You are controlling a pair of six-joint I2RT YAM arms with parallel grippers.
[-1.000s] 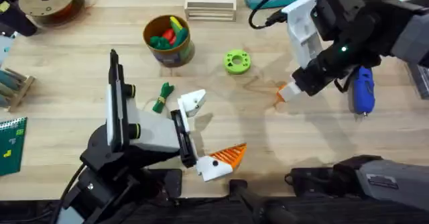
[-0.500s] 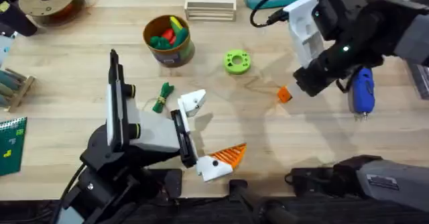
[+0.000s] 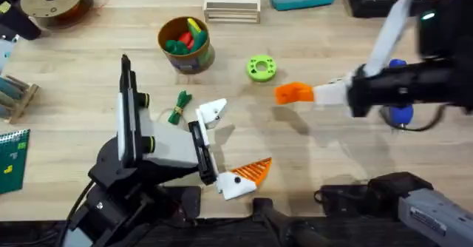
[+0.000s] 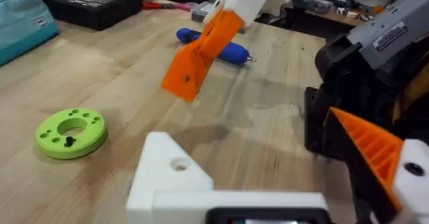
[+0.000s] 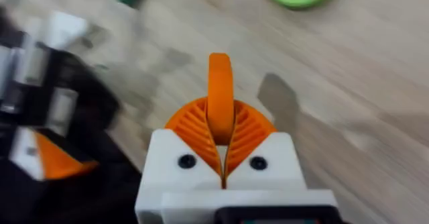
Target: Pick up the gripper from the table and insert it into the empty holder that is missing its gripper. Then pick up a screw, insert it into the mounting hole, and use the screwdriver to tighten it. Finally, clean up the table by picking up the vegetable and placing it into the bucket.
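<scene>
In right wrist view, gripper [image 5: 220, 106] pinched between pads [image 5: 191, 125]

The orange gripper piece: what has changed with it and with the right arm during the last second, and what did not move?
The right gripper, shut on the orange gripper piece, lifted it off the table and swung it left, toward the green ring disc and the left arm. The left gripper, its bare white holder, the vegetable, the bucket and the blue screwdriver stayed in place.

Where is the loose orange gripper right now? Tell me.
In the overhead view, the orange gripper is held off the table by the right gripper, just right of the green ring disc.
</scene>
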